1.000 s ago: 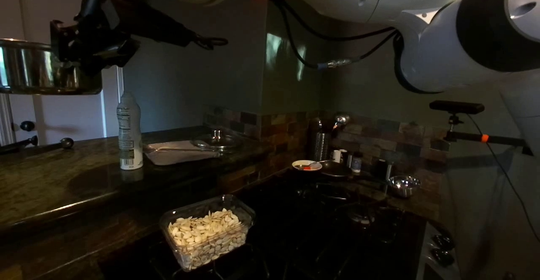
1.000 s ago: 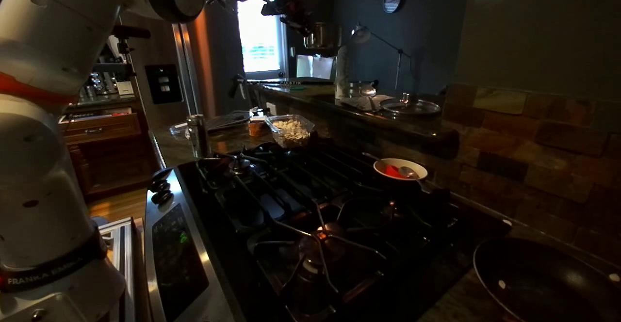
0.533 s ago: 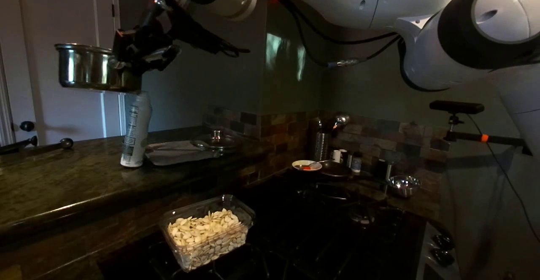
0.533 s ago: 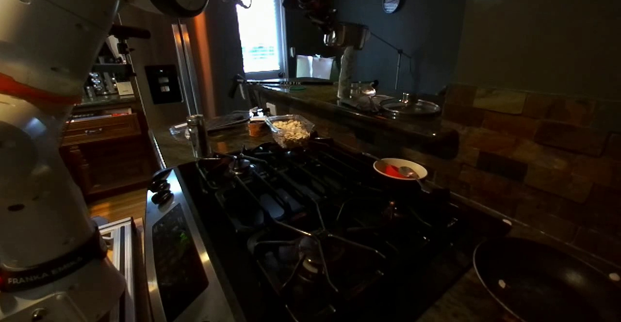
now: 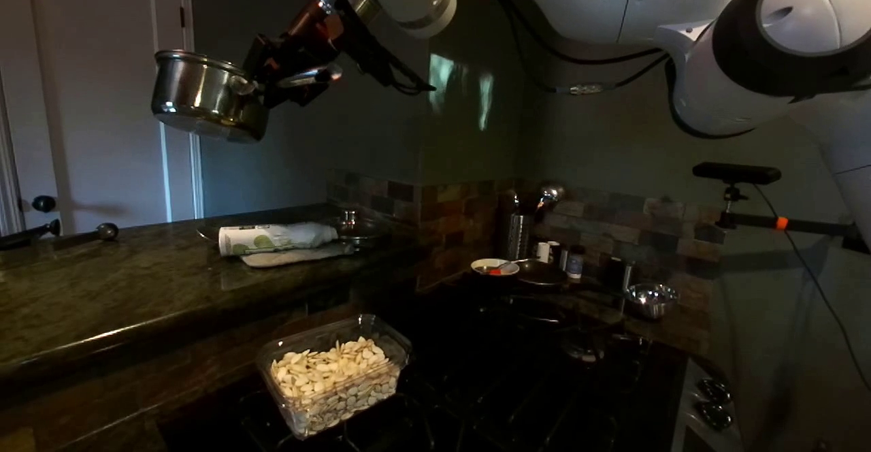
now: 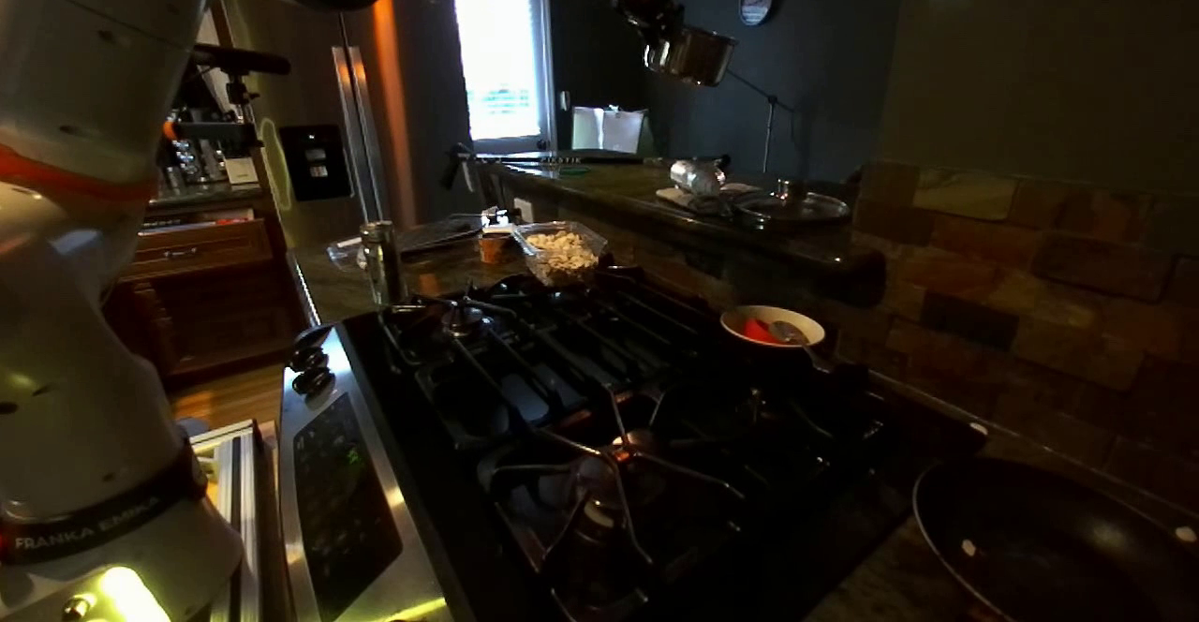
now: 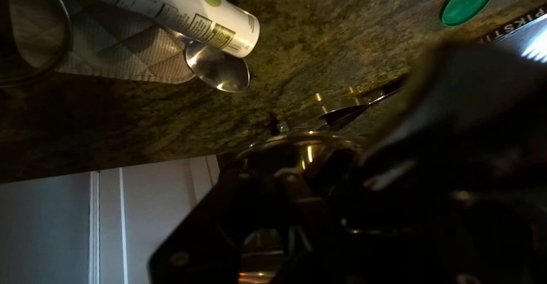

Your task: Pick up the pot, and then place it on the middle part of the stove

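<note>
The shiny steel pot point(image 5: 204, 101) hangs in the air, tilted, above the raised stone counter; it also shows in an exterior view point(image 6: 695, 56). My gripper point(image 5: 258, 81) is shut on the pot at its handle side; the handle itself is mostly hidden by the dark fingers and arm. In the wrist view the fingers point(image 7: 267, 179) are dark. The black stove point(image 6: 553, 388) with its grates and burners lies lower than the counter, apart from the pot; it also shows dark in an exterior view point(image 5: 503, 377).
A white bottle point(image 5: 275, 237) lies on its side over a cloth on the raised counter point(image 5: 102, 288), beside a glass lid point(image 6: 796, 208) and a spoon point(image 7: 220, 68). A clear dish of pale food point(image 5: 337, 377), a bowl point(image 6: 773, 327) and a dark pan point(image 6: 1049, 547) are around the stove.
My gripper and the pot have moved rightward in both exterior views, and the pot has tilted. The white bottle stood upright, then leaned beneath the pot, and now lies on its side.
</note>
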Controlling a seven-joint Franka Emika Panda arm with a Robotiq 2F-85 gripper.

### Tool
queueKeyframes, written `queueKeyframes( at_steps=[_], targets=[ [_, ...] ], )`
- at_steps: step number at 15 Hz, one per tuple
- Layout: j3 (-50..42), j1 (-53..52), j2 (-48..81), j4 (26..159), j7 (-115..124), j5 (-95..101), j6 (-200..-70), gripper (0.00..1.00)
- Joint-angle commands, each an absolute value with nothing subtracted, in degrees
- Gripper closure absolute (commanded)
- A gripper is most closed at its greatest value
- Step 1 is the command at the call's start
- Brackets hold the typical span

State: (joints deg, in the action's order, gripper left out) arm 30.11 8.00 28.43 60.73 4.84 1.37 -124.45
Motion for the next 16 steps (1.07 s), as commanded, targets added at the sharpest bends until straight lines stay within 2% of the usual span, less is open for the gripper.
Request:
queueKeyframes(
  at_steps=[1, 4, 14, 15, 16],
  targets=[
    [32.03, 11.03, 24.51, 64.64, -0.61, -1.04, -124.6, 0.98],
    [33.15, 14.39, 21.16, 68.99, -5.29, -3.15, -126.34, 0.98],
    [31.14, 28.66, -0.17, 95.79, -14.24, -12.54, -130.39, 0.98],
    [20.56, 19.6, -2.27, 97.68, -15.75, -15.73, -129.88, 0.98],
    [19.25, 16.1, 4.55, 89.59, -13.63, -11.84, -126.8, 0.9]
  ],
)
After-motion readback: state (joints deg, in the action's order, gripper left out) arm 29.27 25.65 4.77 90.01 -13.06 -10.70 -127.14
